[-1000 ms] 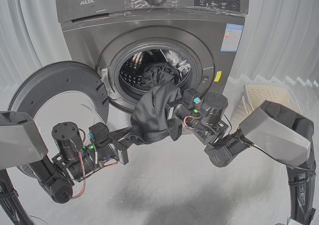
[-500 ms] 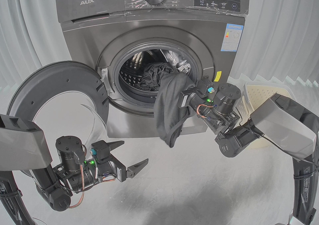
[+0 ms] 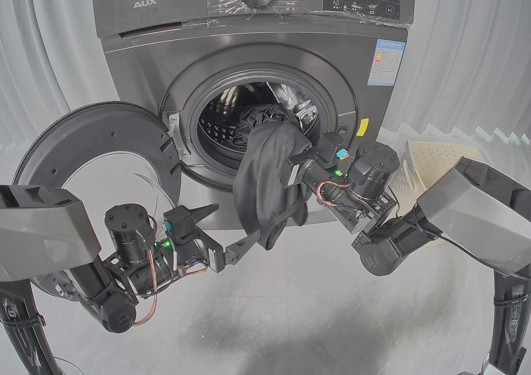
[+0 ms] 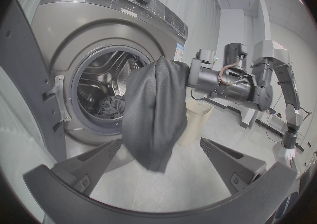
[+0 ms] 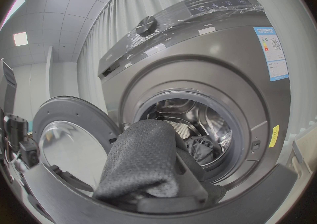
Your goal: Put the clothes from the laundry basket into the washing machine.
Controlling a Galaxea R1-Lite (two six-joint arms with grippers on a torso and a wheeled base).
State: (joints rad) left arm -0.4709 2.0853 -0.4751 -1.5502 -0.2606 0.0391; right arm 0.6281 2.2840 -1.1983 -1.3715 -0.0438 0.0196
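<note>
Dangling from the right gripper (image 3: 296, 170), a dark grey garment (image 3: 268, 182) hangs just in front of the open mouth of the washing machine (image 3: 249, 55), its top fold level with the opening and its tail drooping toward the floor. The right fingers are clenched on a bunch of cloth near the top and largely wrapped by it. The left gripper (image 3: 224, 226) sits lower, just beside the hanging hem, its fingers (image 3: 243, 241) spread wide with nothing between them. The fabric is matte and finely perforated and falls in long, limp folds. It looks light and soft and unlikely to slip, though the loose tail could catch on the door seal (image 3: 194, 135). A second hold low on that tail seems the sensible spot. Another crumpled dark garment (image 3: 260, 116) lies inside the shiny ribbed steel drum (image 3: 221, 116). The round door (image 3: 94, 143) stands open on the left. A cream perforated plastic laundry basket (image 3: 437, 154) stands beside the machine on the right.
</note>
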